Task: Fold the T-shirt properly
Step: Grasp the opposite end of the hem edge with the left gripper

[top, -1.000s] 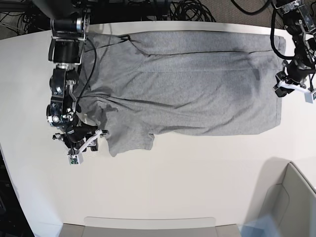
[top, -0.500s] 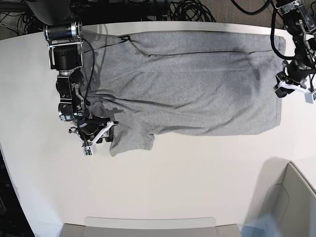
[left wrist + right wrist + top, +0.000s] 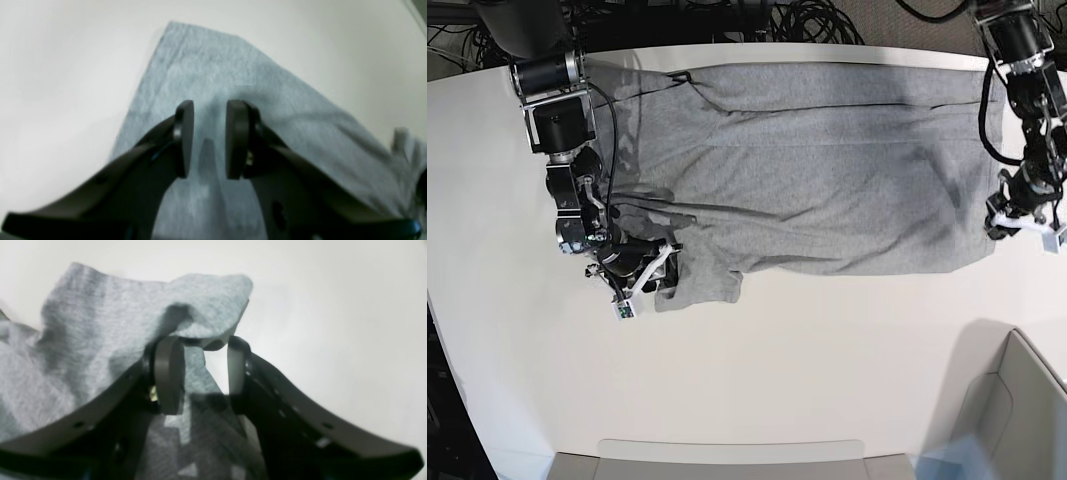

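Note:
The heather-grey T-shirt (image 3: 827,170) lies spread flat on the white table, plain side up, with one sleeve (image 3: 697,280) pointing toward the near edge. My right gripper (image 3: 662,275) is at that sleeve's left edge. In the right wrist view it (image 3: 201,373) stands open, and a lifted fold of the sleeve (image 3: 206,306) curls over its fingertips. My left gripper (image 3: 1025,225) is above the shirt's right hem near the front corner. The left wrist view shows it (image 3: 209,140) open well above the cloth corner (image 3: 217,66), with nothing pinched.
A grey bin (image 3: 1017,400) stands at the front right and a flat grey tray (image 3: 727,455) at the front edge. Black cables (image 3: 817,20) lie behind the table's far edge. Bare white table (image 3: 827,350) stretches in front of the shirt.
My right gripper has moved right, from beside the sleeve onto its edge, lifting a fold. My left gripper has moved along above the hem toward the front corner.

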Robot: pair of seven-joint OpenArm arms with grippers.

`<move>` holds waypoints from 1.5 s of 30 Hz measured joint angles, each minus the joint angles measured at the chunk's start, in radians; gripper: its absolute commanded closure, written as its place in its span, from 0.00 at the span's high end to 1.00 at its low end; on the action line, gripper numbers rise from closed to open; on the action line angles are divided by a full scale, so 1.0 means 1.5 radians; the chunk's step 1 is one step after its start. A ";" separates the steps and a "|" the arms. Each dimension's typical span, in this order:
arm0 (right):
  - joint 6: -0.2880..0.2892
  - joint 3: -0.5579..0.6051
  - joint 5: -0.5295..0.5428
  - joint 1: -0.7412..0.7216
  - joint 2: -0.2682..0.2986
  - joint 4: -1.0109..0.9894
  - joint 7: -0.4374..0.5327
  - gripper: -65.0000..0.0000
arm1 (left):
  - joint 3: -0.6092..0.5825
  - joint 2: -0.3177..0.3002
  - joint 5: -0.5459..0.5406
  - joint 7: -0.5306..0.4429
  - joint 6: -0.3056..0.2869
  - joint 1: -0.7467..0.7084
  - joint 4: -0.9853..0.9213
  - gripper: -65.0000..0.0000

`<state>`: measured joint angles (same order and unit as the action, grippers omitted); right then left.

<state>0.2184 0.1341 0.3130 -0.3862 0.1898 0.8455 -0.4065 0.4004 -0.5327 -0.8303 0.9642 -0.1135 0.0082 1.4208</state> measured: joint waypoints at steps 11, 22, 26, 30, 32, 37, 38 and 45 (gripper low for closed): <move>0.004 0.001 0.005 0.003 0.006 -0.001 0.008 0.36 | -0.240 -0.095 -0.004 -0.139 -0.004 0.188 -0.295 0.28; 0.010 0.001 0.007 0.003 0.015 -0.001 0.007 0.36 | -0.279 -0.099 -0.006 -0.142 -0.005 0.203 -0.342 0.28; 0.010 0.001 0.007 0.003 0.020 -0.001 0.007 0.36 | -0.279 -0.098 -0.006 -0.140 -0.005 0.203 -0.355 0.29; 0.010 0.001 0.007 0.002 0.021 -0.001 0.007 0.36 | -0.279 -0.097 -0.005 -0.141 -0.051 0.204 -0.355 0.31; 0.010 0.001 0.006 0.002 0.021 -0.001 0.007 0.36 | -0.279 -0.097 -0.006 -0.139 -0.081 0.204 -0.358 0.31; 0.010 0.001 0.004 0.001 0.019 -0.001 0.007 0.36 | -0.279 -0.084 -0.003 -0.135 -0.077 0.238 -0.417 0.31; 0.010 0.001 0.004 0.001 0.019 -0.001 0.004 0.36 | -0.280 -0.081 -0.005 -0.136 -0.078 0.241 -0.429 0.31; 0.010 0.001 0.004 0.001 0.019 -0.001 0.002 0.36 | -0.355 -0.071 0.027 -0.141 -0.080 0.270 -0.434 0.30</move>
<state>0.2329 0.1352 0.3187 -0.3855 0.2184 0.8440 -0.4030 -0.1314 -0.6399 -0.7895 0.7528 -0.2329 0.4137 0.7692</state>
